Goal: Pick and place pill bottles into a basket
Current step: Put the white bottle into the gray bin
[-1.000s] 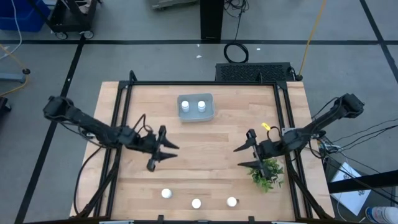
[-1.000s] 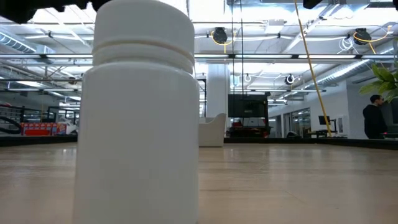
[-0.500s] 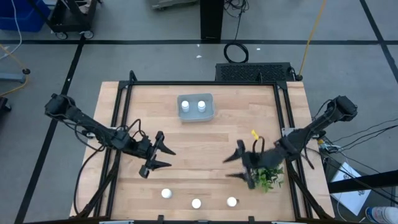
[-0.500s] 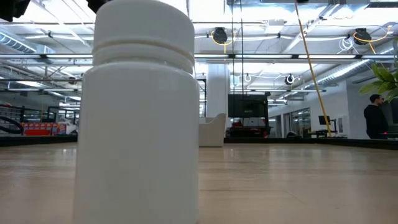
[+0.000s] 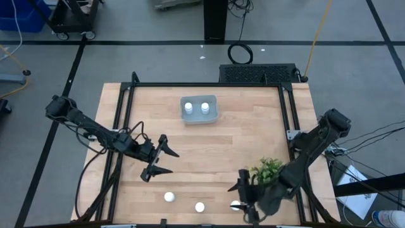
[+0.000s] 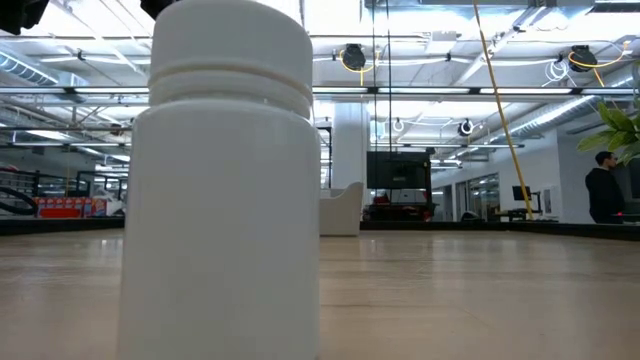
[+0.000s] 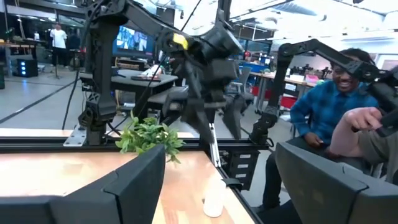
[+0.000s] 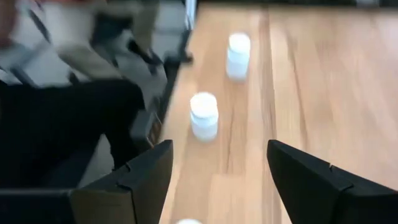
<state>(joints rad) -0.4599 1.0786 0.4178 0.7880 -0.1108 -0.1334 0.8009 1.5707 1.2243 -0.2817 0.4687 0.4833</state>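
Two pill bottles (image 5: 188, 107) (image 5: 204, 107) stand in the pale basket (image 5: 199, 119) at the table's far middle. More bottles stand in a row near the front edge: one (image 5: 169, 197), a second (image 5: 199, 206) and a third (image 5: 235, 204). My right gripper (image 5: 244, 196) hovers open at that third bottle, whose cap (image 8: 186, 221) shows low between the fingers. The other two bottles (image 8: 204, 115) (image 8: 239, 55) lie ahead of it. My left gripper (image 5: 168, 163) hangs open over bare wood at the left of the middle, with nothing between its fingers (image 7: 221, 152).
A small green plant (image 5: 266, 170) stands at the right, close beside my right arm. One bottle (image 6: 225, 190) fills the low view's left. A black frame (image 5: 120, 126) borders the table. People sit beyond the table's near edge.
My right gripper has swung from beside the plant toward the table's near edge, down to the rightmost front bottle, turning as it went. My left gripper has drifted slightly toward the near left and opened wider.
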